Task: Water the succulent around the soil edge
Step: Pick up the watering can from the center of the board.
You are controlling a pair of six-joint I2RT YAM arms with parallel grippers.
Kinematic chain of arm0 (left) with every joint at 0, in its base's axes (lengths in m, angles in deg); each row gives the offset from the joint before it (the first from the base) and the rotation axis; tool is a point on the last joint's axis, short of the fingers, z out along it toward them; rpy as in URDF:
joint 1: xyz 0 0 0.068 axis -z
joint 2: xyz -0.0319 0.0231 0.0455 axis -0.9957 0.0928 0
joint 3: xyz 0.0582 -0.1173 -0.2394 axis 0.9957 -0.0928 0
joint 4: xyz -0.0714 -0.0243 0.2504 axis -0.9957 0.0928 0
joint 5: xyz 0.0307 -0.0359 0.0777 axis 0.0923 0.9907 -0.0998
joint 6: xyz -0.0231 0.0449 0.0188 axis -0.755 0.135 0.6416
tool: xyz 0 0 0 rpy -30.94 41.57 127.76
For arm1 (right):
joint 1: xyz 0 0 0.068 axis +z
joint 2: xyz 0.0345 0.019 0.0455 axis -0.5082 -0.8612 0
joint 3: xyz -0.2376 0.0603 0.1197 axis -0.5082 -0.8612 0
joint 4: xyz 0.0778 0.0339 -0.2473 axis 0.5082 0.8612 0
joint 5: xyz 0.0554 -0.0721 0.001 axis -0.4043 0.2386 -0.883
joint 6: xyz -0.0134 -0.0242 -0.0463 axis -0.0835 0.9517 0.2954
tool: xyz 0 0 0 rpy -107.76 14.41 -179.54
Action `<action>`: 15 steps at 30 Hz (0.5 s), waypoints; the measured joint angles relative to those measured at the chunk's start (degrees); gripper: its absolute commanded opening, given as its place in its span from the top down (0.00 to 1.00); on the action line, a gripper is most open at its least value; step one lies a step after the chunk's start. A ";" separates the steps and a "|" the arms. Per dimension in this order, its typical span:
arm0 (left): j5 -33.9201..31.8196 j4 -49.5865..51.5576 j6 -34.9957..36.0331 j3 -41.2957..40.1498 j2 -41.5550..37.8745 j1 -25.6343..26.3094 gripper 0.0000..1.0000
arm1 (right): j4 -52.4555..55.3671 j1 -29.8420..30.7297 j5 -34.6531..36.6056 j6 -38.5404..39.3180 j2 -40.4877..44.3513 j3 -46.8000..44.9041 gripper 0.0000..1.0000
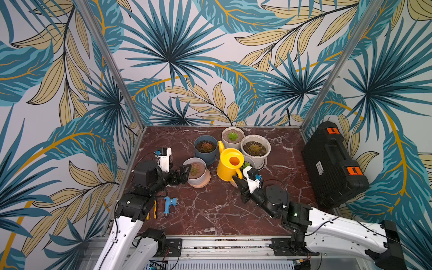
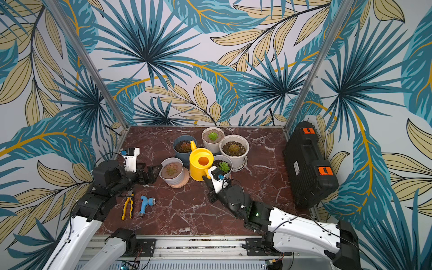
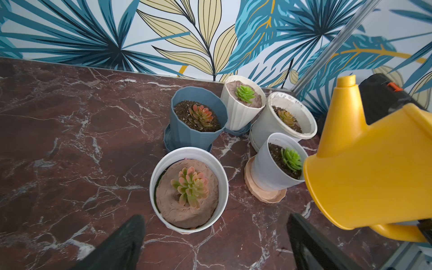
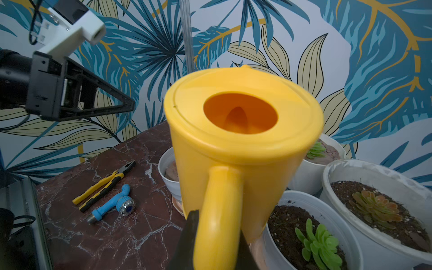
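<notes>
The left gripper (image 3: 215,216) held its two black fingers spread wide above the marble table (image 3: 70,140), and just beyond their tips stood a white pot (image 3: 224,187) with a pink-green succulent (image 3: 190,184) rising from a mound of pale brown soil. Behind it clustered a blue pot (image 3: 189,135), a cream ribbed pot (image 3: 240,117), a large white pot (image 3: 266,126) and a small pot (image 3: 268,170) on a peach saucer (image 3: 264,194), each holding a plant. A yellow watering can (image 3: 369,168) loomed close beside the small pot, its spout (image 3: 343,112) toward the wall and a black case (image 3: 378,98) partly hidden behind it.

Watering can (image 1: 228,168) among pots (image 1: 257,159), pliers (image 2: 127,207) front-left
</notes>
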 measured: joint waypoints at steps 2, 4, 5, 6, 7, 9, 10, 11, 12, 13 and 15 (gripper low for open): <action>0.70 -3.69 -3.65 -0.09 0.81 0.33 0.00 | 7.37 -0.52 -1.33 2.23 0.46 3.69 1.00; 0.68 -7.34 -6.47 -0.09 2.14 1.09 0.00 | 13.49 -0.98 -2.82 3.85 -0.31 6.23 1.00; 0.52 -9.09 -7.63 0.00 3.19 1.99 0.00 | 15.96 -1.09 -3.91 4.59 -0.92 6.97 1.00; 0.44 -9.99 -8.28 0.24 4.17 3.02 0.00 | 17.57 -1.14 -5.16 5.20 -1.38 7.17 1.00; 0.13 -10.86 -8.96 0.83 5.68 4.52 0.00 | 19.15 -1.14 -6.71 5.86 -1.75 7.15 1.00; -0.52 -11.67 -9.35 2.89 9.33 7.74 0.00 | 20.52 -1.14 -9.68 7.02 -1.90 6.45 1.00; -0.94 -11.96 -9.33 4.04 11.34 9.29 0.00 | 20.57 -1.14 -11.06 7.58 -1.77 5.95 1.00; -1.53 -12.00 -9.16 5.07 13.11 10.78 0.00 | 20.33 -1.14 -12.44 8.09 -1.55 5.49 1.00; -1.99 -12.04 -9.03 5.62 14.25 11.78 0.00 | 20.11 -1.14 -13.44 8.46 -1.33 5.25 1.00; -2.69 -11.98 -8.83 6.10 15.39 12.83 0.00 | 19.74 -1.14 -14.45 8.83 -0.98 5.09 1.00; -3.89 -11.85 -8.41 6.23 16.81 14.36 0.00 | 18.99 -1.14 -15.87 9.31 -0.22 5.07 1.00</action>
